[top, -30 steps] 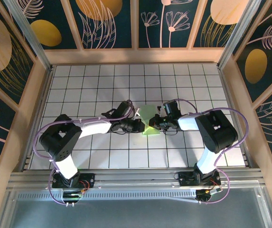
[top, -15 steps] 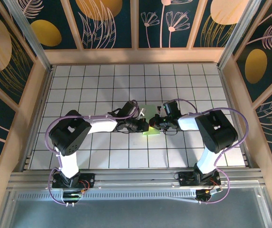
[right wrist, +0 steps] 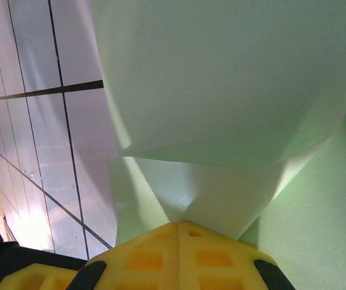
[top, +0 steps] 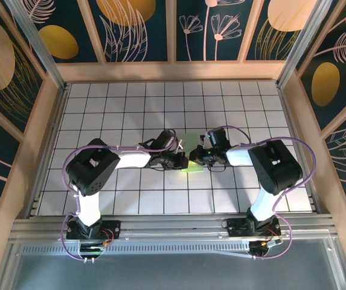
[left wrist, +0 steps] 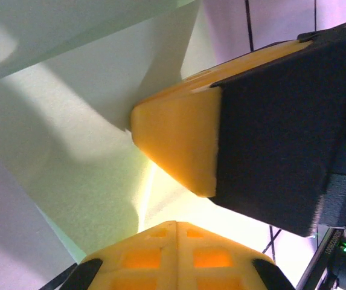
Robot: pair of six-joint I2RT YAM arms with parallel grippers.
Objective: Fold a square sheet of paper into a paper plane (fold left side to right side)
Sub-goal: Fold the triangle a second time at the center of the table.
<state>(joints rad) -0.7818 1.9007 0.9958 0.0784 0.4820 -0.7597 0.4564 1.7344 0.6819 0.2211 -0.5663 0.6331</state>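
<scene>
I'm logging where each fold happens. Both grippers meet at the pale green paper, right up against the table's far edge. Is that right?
The place is wrong. The left gripper and right gripper meet at the pale green paper, but it sits near the middle of the tiled table, well clear of the far edge. The top external view shows it.

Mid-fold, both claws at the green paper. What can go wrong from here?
1. The thin pale green paper sheet bulges in a rounded curve in the right wrist view instead of lying flat. Pressing it now may set a crooked crease.
2. The left claw and right claw crowd together over the sheet. They may bump each other, or tug the paper opposite ways and tear it.
</scene>
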